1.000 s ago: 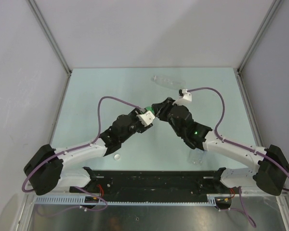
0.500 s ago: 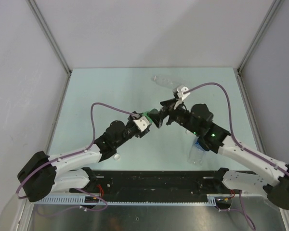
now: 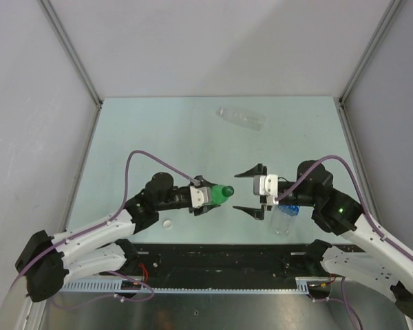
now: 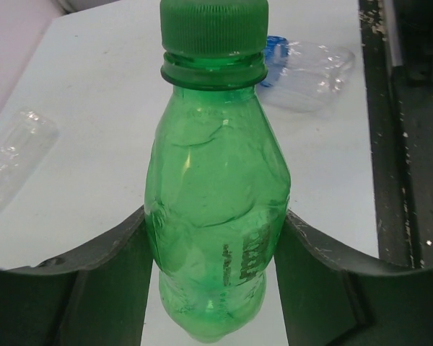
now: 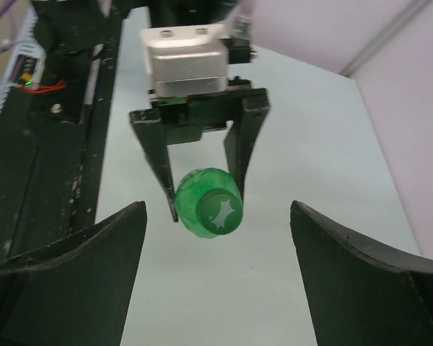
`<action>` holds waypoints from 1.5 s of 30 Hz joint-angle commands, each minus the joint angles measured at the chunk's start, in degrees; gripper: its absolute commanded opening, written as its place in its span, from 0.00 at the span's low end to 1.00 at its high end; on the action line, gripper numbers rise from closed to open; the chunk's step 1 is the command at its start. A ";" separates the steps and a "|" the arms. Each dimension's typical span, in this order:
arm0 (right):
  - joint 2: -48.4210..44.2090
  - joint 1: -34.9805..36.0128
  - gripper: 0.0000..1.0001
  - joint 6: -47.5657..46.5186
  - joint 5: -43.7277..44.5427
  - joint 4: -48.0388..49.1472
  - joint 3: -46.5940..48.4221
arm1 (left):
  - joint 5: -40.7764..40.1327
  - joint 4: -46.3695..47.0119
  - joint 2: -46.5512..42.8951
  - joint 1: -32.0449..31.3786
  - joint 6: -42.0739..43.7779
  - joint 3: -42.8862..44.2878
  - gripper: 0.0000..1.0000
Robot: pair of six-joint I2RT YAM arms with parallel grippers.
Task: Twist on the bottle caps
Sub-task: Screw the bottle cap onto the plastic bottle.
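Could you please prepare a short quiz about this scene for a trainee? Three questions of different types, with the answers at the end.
1. True or false: the jaws of the right arm stand open, apart from the green bottle.
2. What colour is the cap on the green bottle? A) green B) white C) blue
3. Fill in: the green bottle is gripped by the jaws of the ____ arm.
Key: 1 true; 2 A; 3 left arm.

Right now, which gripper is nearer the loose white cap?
Left: the left gripper, holding the green bottle, is just right of the white cap; the right gripper, open, is farther right.
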 commanded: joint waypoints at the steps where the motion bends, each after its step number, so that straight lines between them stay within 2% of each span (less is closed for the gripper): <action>1: 0.30 -0.26 0.82 -8.50 -8.61 -5.69 -0.03 | 6.46 -3.45 -1.83 0.65 2.77 3.36 0.00; 9: 4.37 -0.10 0.74 -7.98 -7.67 -3.42 -0.05 | 6.74 -4.47 -1.50 0.63 2.85 4.26 0.00; 16: 5.22 -0.11 0.55 -7.66 -7.25 -3.06 -0.03 | 6.82 -4.95 -1.71 0.66 3.00 4.41 0.00; 28: 5.70 0.26 0.48 -6.37 -6.26 -2.71 -0.03 | 7.63 -5.58 -1.87 0.66 3.32 5.28 0.00; 34: 6.19 0.54 0.27 -2.68 -4.57 -0.77 -0.03 | 6.10 -6.02 -1.06 0.65 3.03 6.53 0.00; 36: 6.81 0.59 0.22 0.08 -3.38 0.61 -0.03 | 3.66 -5.67 -0.91 0.62 2.20 7.14 0.00; 39: 8.40 0.61 0.12 7.89 2.56 4.31 -0.03 | -4.35 -2.83 -0.84 0.57 -0.31 7.80 0.00; 41: 10.00 0.57 0.03 15.73 8.36 7.97 -0.03 | -12.20 0.22 -0.72 0.21 -1.78 8.16 0.00; 45: 14.61 0.75 0.00 35.23 17.04 16.87 -0.03 | -25.04 6.05 0.73 -0.67 -1.93 8.44 0.00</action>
